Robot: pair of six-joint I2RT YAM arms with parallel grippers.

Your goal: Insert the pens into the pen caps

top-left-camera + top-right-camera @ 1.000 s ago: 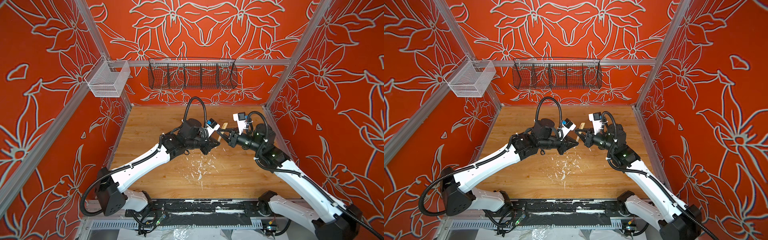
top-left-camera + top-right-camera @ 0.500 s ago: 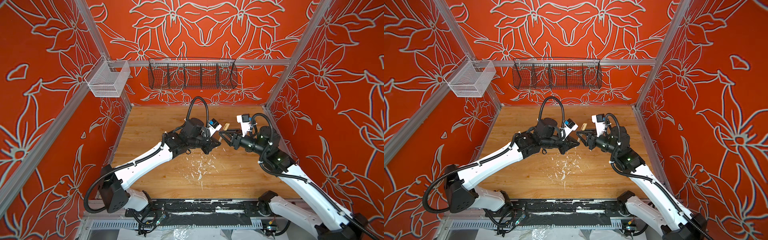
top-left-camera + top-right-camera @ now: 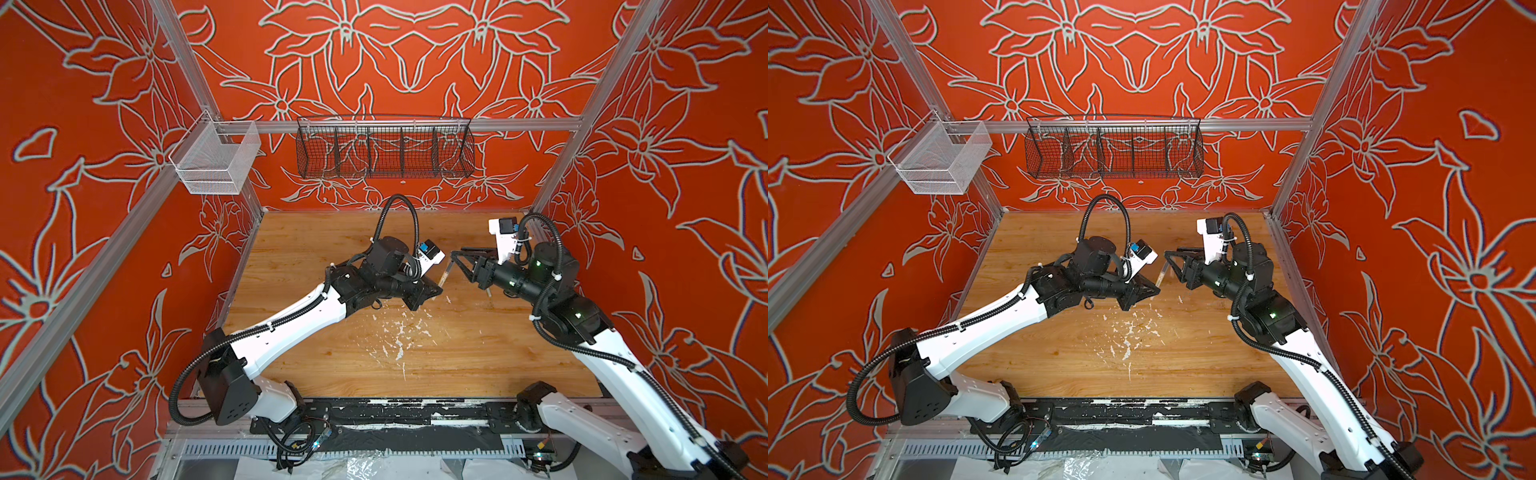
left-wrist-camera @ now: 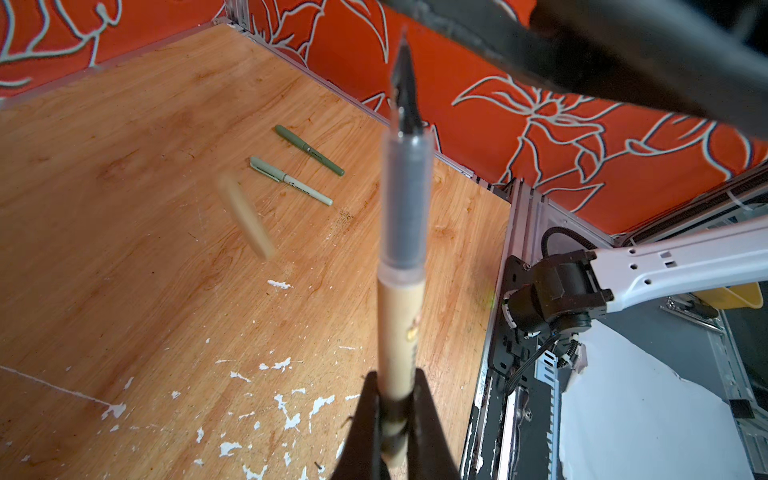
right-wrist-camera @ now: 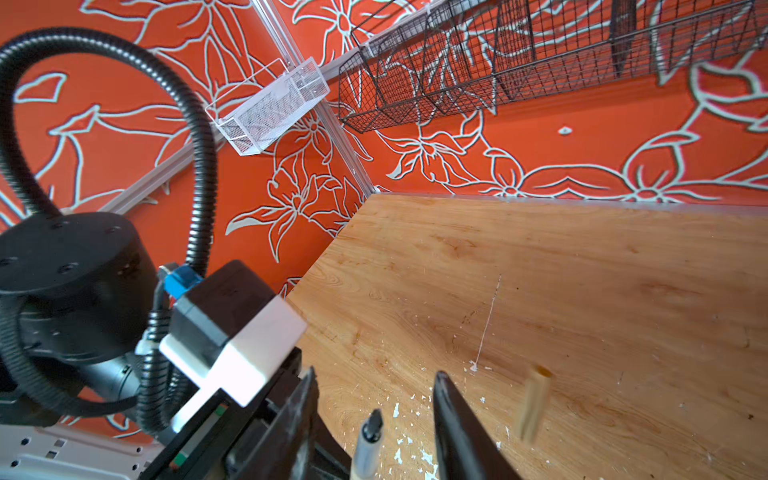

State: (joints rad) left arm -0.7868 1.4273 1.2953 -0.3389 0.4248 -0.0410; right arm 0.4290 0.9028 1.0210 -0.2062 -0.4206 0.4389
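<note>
Clamping the tan pen (image 4: 401,324) low on its barrel, the left gripper (image 4: 395,384) aims its dark tip straight at the right gripper (image 5: 374,376), whose jaws gape empty around that tip, and the tan cap (image 5: 534,403) is loose, a blur just outside one finger, nearer the right arm

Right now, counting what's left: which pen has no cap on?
The tan pen in the left gripper, tip bare; the dark green pen and pale green pen lie capped.
</note>
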